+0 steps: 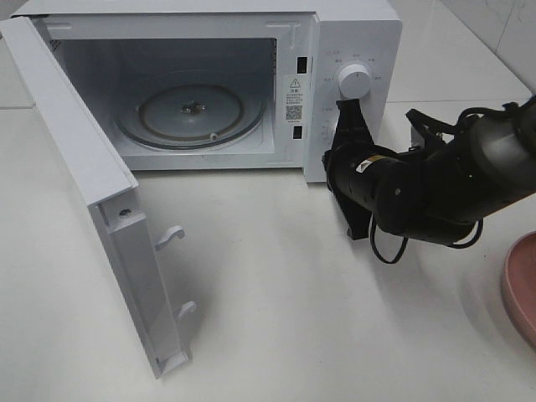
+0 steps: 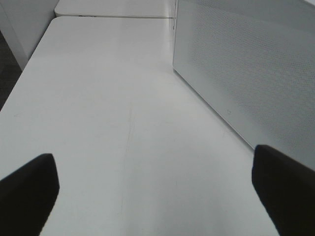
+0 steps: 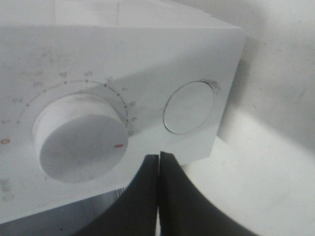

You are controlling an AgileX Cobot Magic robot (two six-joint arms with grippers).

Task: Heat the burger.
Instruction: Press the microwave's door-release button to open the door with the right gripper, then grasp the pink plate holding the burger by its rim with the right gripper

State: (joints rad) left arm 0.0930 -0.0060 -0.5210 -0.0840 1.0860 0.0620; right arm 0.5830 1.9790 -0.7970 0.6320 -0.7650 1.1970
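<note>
**Q.** Largest to smallest: what is shown, and where is the burger?

**A.** White desk (image 1: 276, 285). On it stands the microwave (image 1: 352, 33), its door (image 1: 75, 159) swung fully open to the left and its glass turntable (image 1: 191, 113) bare. A pink plate (image 1: 523, 285) shows only as a rim at the right edge of the high view. The burger appears in none of the three views. Whether it sits on the hidden part of that plate cannot be told.

**Q.** And the arms?

**A.** Right fingers (image 3: 142, 191): pressed together and holding nothing. Their tips are at the control panel, just under the knob (image 3: 81, 142) and near the round button (image 3: 189, 107); contact with the panel cannot be told. Left fingers (image 2: 27, 189): spread wide and empty, above bare desk beside a dotted white panel, probably the door's outer face.

**Q.** What does the step in hand call for?

**A.** With the door open and the cavity empty, loading appears to be the step due.
- The right arm should draw straight back from the panel so the tips do not brush the knob, then part its fingers before reaching for the burger.
- Grip low and lightly. A tall stack will likely shear or shed its top bun if pinched high or tilted.
- Carry it level, enter clear of the door edge, and set it at the turntable's centre.
</note>
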